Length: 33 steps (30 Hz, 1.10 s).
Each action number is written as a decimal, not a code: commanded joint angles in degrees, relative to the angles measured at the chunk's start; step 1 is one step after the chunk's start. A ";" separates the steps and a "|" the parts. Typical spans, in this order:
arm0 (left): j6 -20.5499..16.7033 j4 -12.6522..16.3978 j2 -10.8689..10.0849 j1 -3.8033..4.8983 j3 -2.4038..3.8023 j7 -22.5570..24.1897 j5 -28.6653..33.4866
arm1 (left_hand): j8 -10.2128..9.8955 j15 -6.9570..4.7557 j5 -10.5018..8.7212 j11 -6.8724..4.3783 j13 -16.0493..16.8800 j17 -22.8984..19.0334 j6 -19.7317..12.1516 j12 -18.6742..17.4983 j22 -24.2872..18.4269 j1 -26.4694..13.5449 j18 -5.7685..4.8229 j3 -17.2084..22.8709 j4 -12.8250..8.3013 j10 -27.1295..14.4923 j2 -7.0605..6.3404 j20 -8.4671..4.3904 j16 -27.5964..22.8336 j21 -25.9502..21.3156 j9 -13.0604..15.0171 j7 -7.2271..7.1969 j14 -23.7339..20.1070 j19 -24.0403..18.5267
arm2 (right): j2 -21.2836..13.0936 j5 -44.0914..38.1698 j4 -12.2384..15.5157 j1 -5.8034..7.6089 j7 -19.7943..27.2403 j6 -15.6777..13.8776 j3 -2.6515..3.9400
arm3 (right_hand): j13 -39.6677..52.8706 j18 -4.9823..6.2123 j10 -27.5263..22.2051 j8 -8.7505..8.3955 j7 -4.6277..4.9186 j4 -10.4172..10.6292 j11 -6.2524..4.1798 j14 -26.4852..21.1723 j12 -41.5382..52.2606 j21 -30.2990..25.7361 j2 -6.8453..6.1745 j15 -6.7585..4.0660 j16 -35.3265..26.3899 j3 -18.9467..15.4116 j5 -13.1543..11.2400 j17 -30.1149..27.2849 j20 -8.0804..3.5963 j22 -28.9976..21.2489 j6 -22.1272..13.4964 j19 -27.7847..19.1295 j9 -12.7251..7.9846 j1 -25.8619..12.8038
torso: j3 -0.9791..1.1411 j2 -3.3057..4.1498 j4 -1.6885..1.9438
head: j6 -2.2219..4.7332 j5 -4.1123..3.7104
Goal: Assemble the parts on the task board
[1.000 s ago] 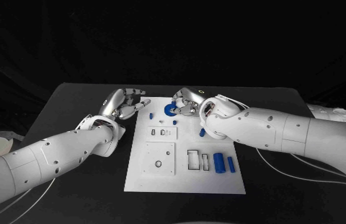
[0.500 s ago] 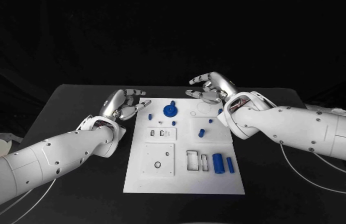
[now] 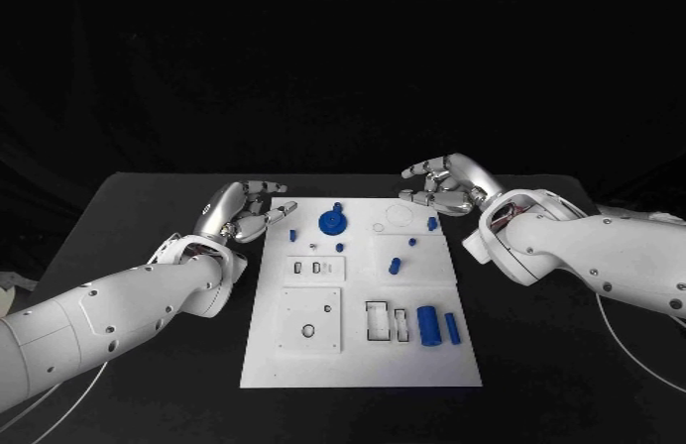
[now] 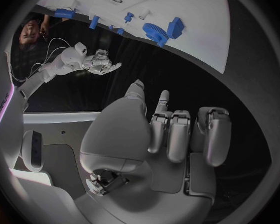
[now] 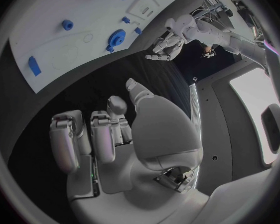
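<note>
The white task board (image 3: 358, 350) lies in the middle of the black table. A blue gear (image 3: 332, 223) stands near its far edge, also seen from the wrists (image 4: 155, 31) (image 5: 117, 36). Small blue pegs (image 3: 397, 263) sit mid-board, and two blue cylinders (image 3: 429, 323) lie at the near right. My left hand (image 3: 246, 209) hovers beside the board's far left corner, fingers loosely apart, holding nothing (image 4: 171, 134). My right hand (image 3: 446, 184) hangs above the far right corner, fingers spread and empty (image 5: 115, 134).
Rectangular and round recesses (image 3: 316, 317) mark the board's left and near parts. A small blue block (image 3: 432, 223) sits by the board's right edge below the right hand. Black table (image 3: 572, 365) surrounds the board on both sides.
My right hand has lifted off the blue gear and swung right to the board's far right corner, empty. The gear stays on the board. The left hand has barely moved.
</note>
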 commanded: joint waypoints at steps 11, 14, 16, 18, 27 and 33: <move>0.07 0.55 -0.32 1.13 0.08 0.31 -0.52 | -0.29 0.27 0.15 0.20 15.08 15.09 0.22 0.14 15.09 0.09 -0.84 0.15 -0.09 6.06 0.47 0.29 0.14 0.14 -0.08 0.09 5.97 6.02 | -2.83 -5.02 -1.62 -0.44 -3.08 8.39 -0.71 | -5.61 -0.38 0.28 -0.26 -0.60 1.00 -0.13 5.97 -5.12 0.26 -1.50 -0.60 0.23 0.96 -1.12 15.09 -0.68 15.09 -2.41 6.00 0.69 3.46 | -0.05 -0.06 -0.30 | -0.48 -1.33; 0.27 0.48 -0.01 1.94 0.08 0.04 -1.62 | -0.29 0.27 0.15 0.20 15.08 15.09 0.20 0.14 15.09 0.12 -0.84 0.14 -0.10 6.06 0.50 0.29 0.14 0.14 -0.09 0.09 5.97 6.02 | -3.13 -6.17 -2.33 -0.47 -3.92 8.97 -0.78 | 19.26 -0.38 23.22 0.01 -0.83 1.44 -0.43 5.97 23.56 0.26 -1.16 -1.06 0.23 -0.96 -1.02 15.09 -0.99 15.09 -2.74 6.00 1.15 2.99 | 0.02 -0.05 -0.17 | -0.64 -2.21; 0.40 0.39 0.21 2.53 0.07 -0.15 -2.35 | -0.29 0.27 0.15 0.20 15.08 15.09 0.20 0.14 15.09 0.12 -0.84 0.14 -0.10 6.06 0.50 0.29 0.14 0.14 -0.09 0.09 5.97 6.02 | -3.23 -6.74 -2.88 -0.48 -4.36 9.23 -0.81 | 22.11 -0.38 28.51 0.27 -0.99 1.86 -0.64 5.97 26.70 0.26 -1.29 -0.95 0.23 -2.05 -0.37 15.09 -1.06 15.09 -2.43 6.00 1.41 2.02 | 0.04 -0.06 -0.13 | -0.64 -2.51; 0.62 0.16 0.53 3.23 0.06 -0.34 -2.93 | -0.30 0.27 0.15 0.20 15.08 15.09 0.20 0.14 15.09 0.12 -0.84 0.14 -0.10 6.06 0.51 0.29 0.14 0.14 -0.09 0.10 5.97 6.02 | -3.24 -7.19 -3.55 -0.49 -4.67 9.30 -0.84 | 22.11 -0.38 28.51 0.55 -1.05 2.03 -0.77 5.97 26.70 0.26 -1.35 -1.04 0.23 -2.89 0.39 15.09 -1.13 15.09 -2.04 6.00 1.69 1.31 | 0.04 -0.08 -0.15 | -0.68 -2.78; 0.73 -1.82 2.39 4.71 0.03 -0.47 -3.76 | -0.32 0.27 0.15 0.20 15.08 15.09 0.15 0.14 15.09 0.13 -0.84 0.12 -0.10 6.06 0.52 0.29 0.14 0.14 -0.11 0.11 5.97 6.02 | -2.52 -12.69 -7.40 -0.86 -5.98 10.76 -0.93 | 22.11 -0.38 28.51 1.10 -1.88 1.76 -1.66 5.97 26.70 0.26 -0.86 -1.91 0.23 -2.94 4.68 15.09 -1.89 15.09 -1.60 6.00 2.23 0.54 | 0.01 -0.03 -0.22 | -0.62 -3.68; 0.82 -2.27 2.89 4.78 0.01 -0.29 -3.85 | -0.34 0.27 0.15 0.21 15.08 15.09 0.12 0.14 15.09 0.14 -0.84 0.12 -0.10 6.06 0.54 0.29 0.14 0.14 -0.11 0.11 5.97 6.02 | -1.15 -15.45 -10.58 -1.91 -6.52 11.92 -0.95 | 22.11 -0.38 28.51 1.05 -2.46 0.85 -2.04 5.97 26.70 0.26 -0.24 -2.66 0.23 -2.03 5.16 15.09 -2.54 15.09 -2.88 6.00 2.26 1.50 | 0.02 -0.05 -0.25 | -0.56 -4.25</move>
